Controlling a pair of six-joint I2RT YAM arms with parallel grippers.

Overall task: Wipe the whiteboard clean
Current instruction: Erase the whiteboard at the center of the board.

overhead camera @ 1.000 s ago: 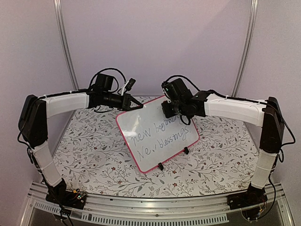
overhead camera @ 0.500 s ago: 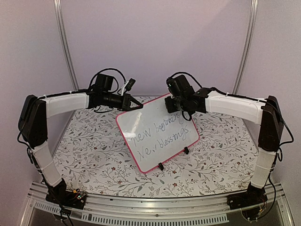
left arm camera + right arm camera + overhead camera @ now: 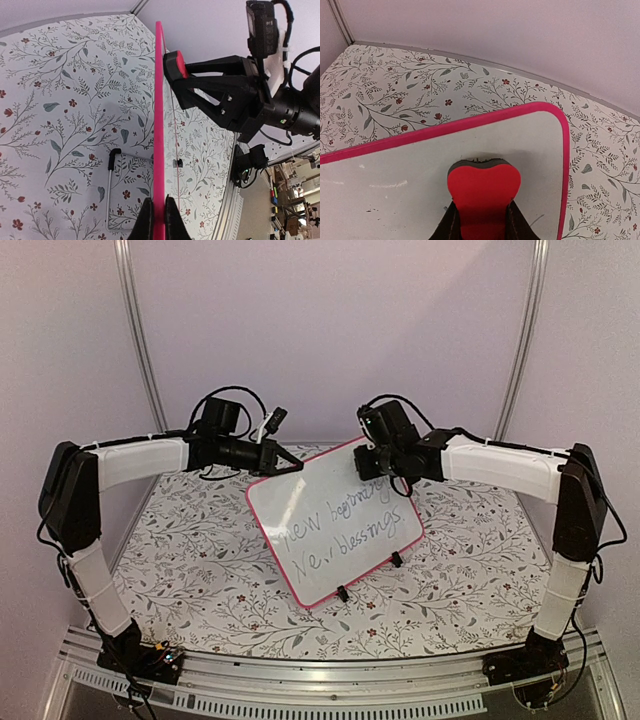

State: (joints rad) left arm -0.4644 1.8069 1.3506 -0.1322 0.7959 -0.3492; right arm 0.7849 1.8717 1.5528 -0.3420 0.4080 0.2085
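- Right gripper (image 3: pixel 483 226) is clamped on a red heart-shaped eraser block (image 3: pixel 483 190), which is pressed against the large white rectangular whiteboard (image 3: pixel 335 530) with a thin pink rim.
- Left gripper (image 3: pixel 159 222) is pinched tight on that pink rim (image 3: pixel 159 125), steadying the board from its upper-left edge.
- The whiteboard stands tilted near the middle of the floral-patterned worktop (image 3: pixel 200 550), with its lower edge on small black clip feet (image 3: pixel 342 592).
- Over the last second the right gripper has slid the eraser up and slightly right. It went from the end of the upper line of writing to just inside the board's top corner. The left gripper and the board have not shifted.
- The dark handwriting (image 3: pixel 340 537), two lines, reads as complete as before. The upward stroke seems to have cleared little or nothing that the top view can show.
- By this judgement the erasing has barely begun. The eraser sits on blank surface above the text, so the next pass would need to come down and sweep across both lines. The left gripper's hold would have to keep the board from tipping back under that pressure.
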